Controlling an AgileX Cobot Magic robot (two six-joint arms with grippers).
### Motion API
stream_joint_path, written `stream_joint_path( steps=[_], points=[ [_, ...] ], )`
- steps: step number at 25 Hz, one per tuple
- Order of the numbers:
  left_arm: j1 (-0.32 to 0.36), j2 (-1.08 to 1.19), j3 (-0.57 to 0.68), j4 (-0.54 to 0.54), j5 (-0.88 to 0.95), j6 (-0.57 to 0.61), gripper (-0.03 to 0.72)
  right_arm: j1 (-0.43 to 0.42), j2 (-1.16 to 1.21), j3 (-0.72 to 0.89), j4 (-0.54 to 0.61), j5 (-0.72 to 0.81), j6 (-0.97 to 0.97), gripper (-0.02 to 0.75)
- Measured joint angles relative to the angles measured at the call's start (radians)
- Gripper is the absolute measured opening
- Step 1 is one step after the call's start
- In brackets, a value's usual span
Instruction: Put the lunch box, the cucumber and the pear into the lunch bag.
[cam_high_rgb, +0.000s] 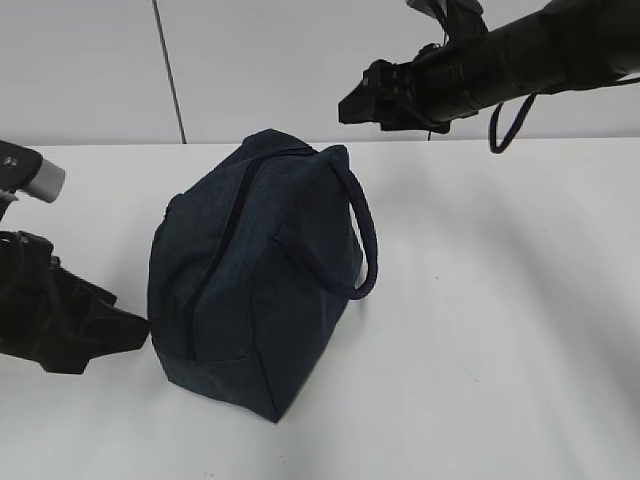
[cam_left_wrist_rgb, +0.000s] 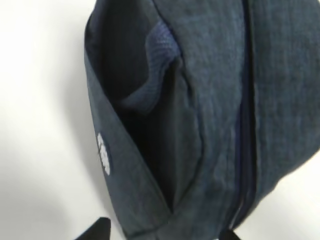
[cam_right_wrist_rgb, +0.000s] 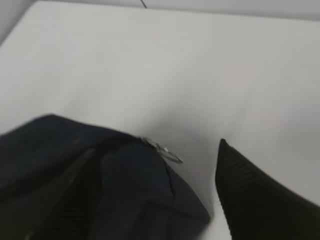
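Table (cam_high_rgb: 500, 350): white and wide; it carries the bag only. No lunch box, cucumber or pear shows in any view, so I cannot tell if they are inside the bag or outside the pictures.
Lunch bag (cam_high_rgb: 250, 300): dark navy, it stands in the middle of the table, the zipper line runs along the top, and the zipper looks closed.
Right gripper (cam_high_rgb: 365, 100): it hangs above and behind the bag, apart from it. The wrist view shows one finger (cam_right_wrist_rgb: 250, 200) beside the bag's end; the jaws look spread and hold nothing.
Left gripper (cam_high_rgb: 110, 335): low at the bag's left side, just beside the fabric. Only two dark tips show, one on each side of the bag's corner, so the jaws stand apart with nothing pinched.
Handle (cam_high_rgb: 360, 225): thick loop, it falls to the right side.
Ring pull (cam_right_wrist_rgb: 165, 150): small metal ring at the zipper's end.
Risk: the soft bag can tip or slide if the left gripper pushes its side.
Label (cam_left_wrist_rgb: 103, 155): small white mark on the fabric, too blurred to read.
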Motion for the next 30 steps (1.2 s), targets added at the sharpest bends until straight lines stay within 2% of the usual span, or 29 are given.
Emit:
stream_joint_path(
  steps=[1,2,3,4,5,7,11,15,18,21,25,30],
  points=[
    [0.0,-0.013,0.0,0.072,0.0,-0.082,0.376,0.0,-0.007,0.0,-0.059,0.007,0.047,0.552],
    [0.0,-0.03,0.0,0.148,0.001,-0.153,0.371,0.0,-0.027,0.0,-0.226,0.035,0.203,0.548],
    [0.0,-0.042,0.0,0.212,0.002,-0.243,0.369,0.0,-0.031,0.0,-0.268,0.042,0.236,0.546],
    [0.0,-0.057,0.0,0.287,0.002,-0.335,0.368,0.0,-0.049,0.01,-0.444,0.074,0.364,0.535],
    [0.0,-0.077,0.0,0.357,0.003,-0.427,0.366,0.0,-0.069,0.027,-0.544,0.092,0.46,0.526],
    [0.0,-0.126,0.0,0.477,0.003,-0.595,0.365,0.0,-0.111,0.071,-0.679,0.109,0.567,0.515],
    [0.0,-0.245,0.0,0.628,0.013,-0.806,0.364,0.0,-0.25,0.219,-0.752,0.103,0.636,0.509],
    [0.0,-0.355,0.0,0.716,0.031,-0.93,0.36,0.0,-0.405,0.373,-0.785,0.097,0.684,0.505],
    [0.0,-0.411,0.0,0.793,0.07,-1.001,0.342,0.0,-0.506,0.473,-0.872,0.14,0.768,0.505],
    [0.0,-0.441,0.004,0.841,0.113,-1.05,0.339,0.0,-0.608,0.56,-0.968,0.203,0.849,0.505],
    [0.0,-0.491,0.007,0.854,0.19,-1.068,0.337,0.0,-0.77,0.636,-1.053,0.292,0.904,0.504],
    [0.0,-0.612,0.007,0.849,0.29,-1.069,0.336,0.0,-0.96,0.697,-1.071,0.428,0.922,0.503]
  ],
)
